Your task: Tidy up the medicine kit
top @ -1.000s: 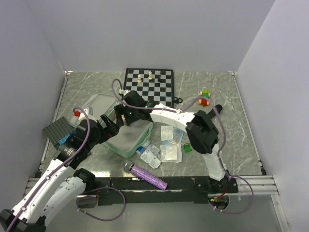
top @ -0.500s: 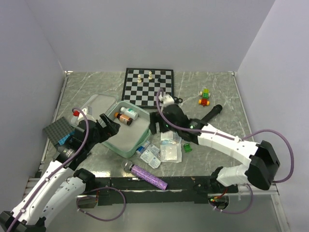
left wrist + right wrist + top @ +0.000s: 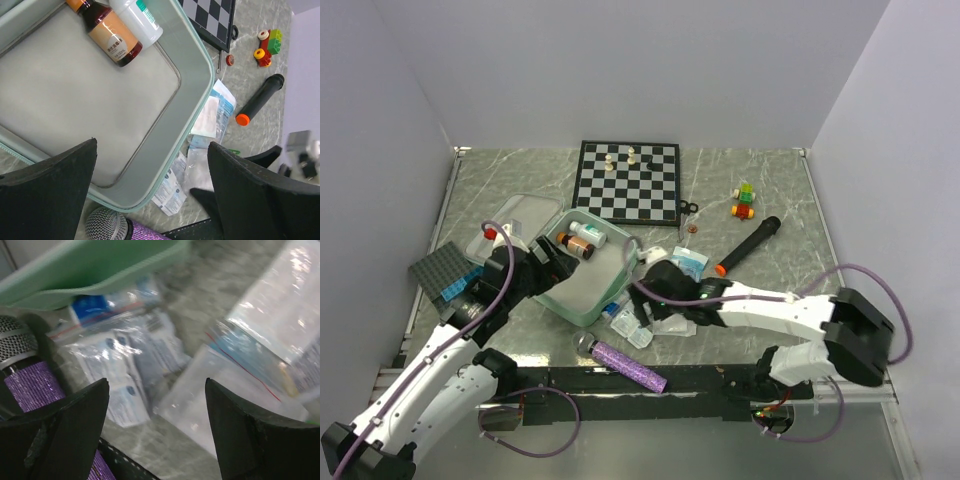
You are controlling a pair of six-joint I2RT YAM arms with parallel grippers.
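The mint-green medicine kit [image 3: 582, 293] lies open, its lid [image 3: 516, 214] flat to the left. A brown bottle [image 3: 578, 245] and a white bottle [image 3: 588, 232] lie in its grey tray; both also show in the left wrist view, the brown bottle [image 3: 111, 37] beside the white one [image 3: 137, 17]. My left gripper [image 3: 550, 264] is open and empty over the tray's near left part [image 3: 151, 145]. My right gripper [image 3: 646, 305] is open and empty, low over the loose medicine packets [image 3: 127, 367] and clear bags [image 3: 260, 335] by the kit's front right corner [image 3: 156, 382].
A chessboard [image 3: 628, 180] with pieces lies behind the kit. A dark studded plate [image 3: 440, 270] sits at the left. A purple microphone [image 3: 628, 365] lies at the near edge. A black cylinder with an orange tip [image 3: 745, 245] and toy bricks [image 3: 744, 200] lie at the right.
My right arm has left the kit and swung down to the packets in front of it, uncovering two bottles in the tray. My left gripper has shifted slightly.
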